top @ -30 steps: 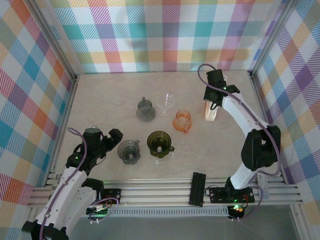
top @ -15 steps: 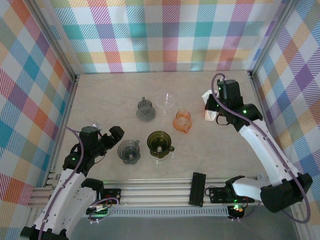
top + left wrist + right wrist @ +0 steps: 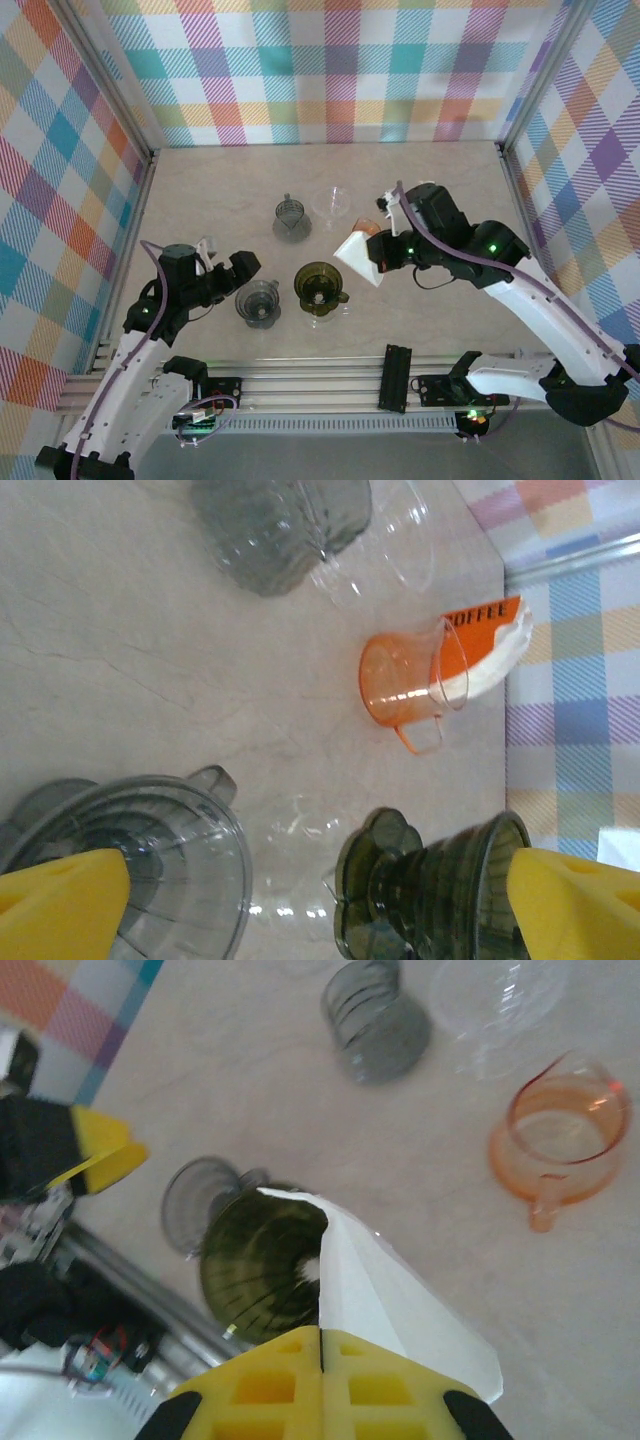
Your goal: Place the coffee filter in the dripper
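Observation:
My right gripper [image 3: 383, 254] [image 3: 322, 1335] is shut on a white paper coffee filter [image 3: 359, 258] [image 3: 400, 1295]. The filter hangs in the air, its point just right of the dark olive dripper [image 3: 320, 287] [image 3: 258, 1272], above that dripper's rim. My left gripper [image 3: 228, 263] [image 3: 320, 910] stands open well above the table, its yellow fingertips [image 3: 62, 905] either side of the gap between a smoky grey dripper [image 3: 258, 302] [image 3: 150, 860] and the olive dripper [image 3: 440, 885]. It holds nothing.
An orange cup [image 3: 366, 230] [image 3: 405, 678] [image 3: 562, 1132], a clear dripper [image 3: 332, 203] [image 3: 500, 990] and a small grey jug [image 3: 291, 218] [image 3: 375, 1020] stand further back. An orange pack of filters marked COFFEE [image 3: 488, 640] leans behind the orange cup. A black block [image 3: 397, 377] lies on the front rail.
My right arm has swung from the back right to the middle of the table, carrying the filter to the olive dripper. My left gripper has edged right towards the grey dripper.

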